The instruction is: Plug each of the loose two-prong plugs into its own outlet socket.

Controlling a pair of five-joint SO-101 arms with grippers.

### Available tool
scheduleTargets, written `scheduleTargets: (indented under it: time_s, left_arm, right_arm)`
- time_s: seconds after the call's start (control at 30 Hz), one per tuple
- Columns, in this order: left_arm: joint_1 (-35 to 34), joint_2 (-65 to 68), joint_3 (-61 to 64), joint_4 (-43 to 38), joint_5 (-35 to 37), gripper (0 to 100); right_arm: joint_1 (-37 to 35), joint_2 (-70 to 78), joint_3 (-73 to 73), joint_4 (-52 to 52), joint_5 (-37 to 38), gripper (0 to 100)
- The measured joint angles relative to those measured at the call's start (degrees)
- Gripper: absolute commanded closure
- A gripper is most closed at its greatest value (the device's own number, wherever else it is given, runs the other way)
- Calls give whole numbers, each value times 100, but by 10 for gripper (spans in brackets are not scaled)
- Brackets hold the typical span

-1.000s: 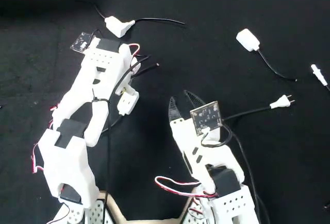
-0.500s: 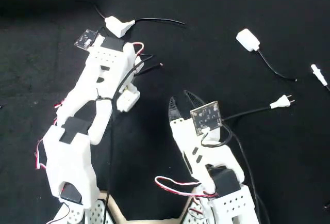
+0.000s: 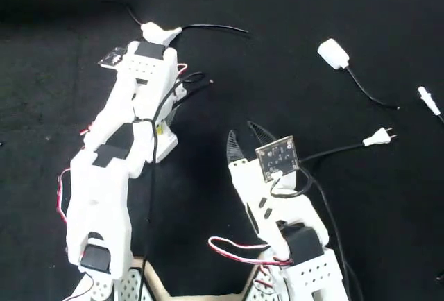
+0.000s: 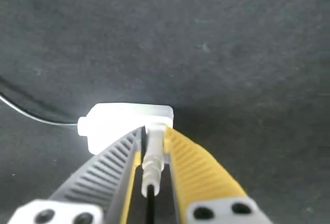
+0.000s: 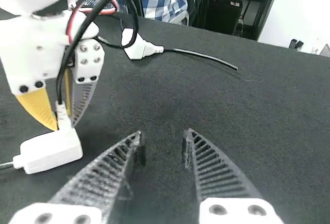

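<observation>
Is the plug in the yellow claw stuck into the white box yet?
It looks in. The left gripper holds the plug nose against the socket, and no prongs show between them.

place: robotics lab | cues: black-covered table (image 3: 277, 127), dark equipment rack (image 5: 234, 4) behind

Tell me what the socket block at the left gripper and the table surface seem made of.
Socket block: probably smooth white moulded plastic, with rounded edges and bright sheen. Table surface: likely matte black fabric or felt, faintly speckled, no glare; cannot confirm.
</observation>
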Motion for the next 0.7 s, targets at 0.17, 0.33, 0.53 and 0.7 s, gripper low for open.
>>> scheduleTargets:
  time_s: [0.17, 0.33, 0.53, 0.7]
  left_arm:
    - [-70, 35, 44, 70, -193, 972]
    - [-70, 246, 123, 70, -220, 972]
    - [-79, 290, 132, -79, -378, 966]
    - [-35, 343, -246, -70, -756, 882]
  right_arm:
    - [0, 0, 0, 0, 0, 861]
    - [0, 0, 0, 0, 0, 861]
    - [0, 0, 0, 0, 0, 861]
    - [0, 0, 0, 0, 0, 858]
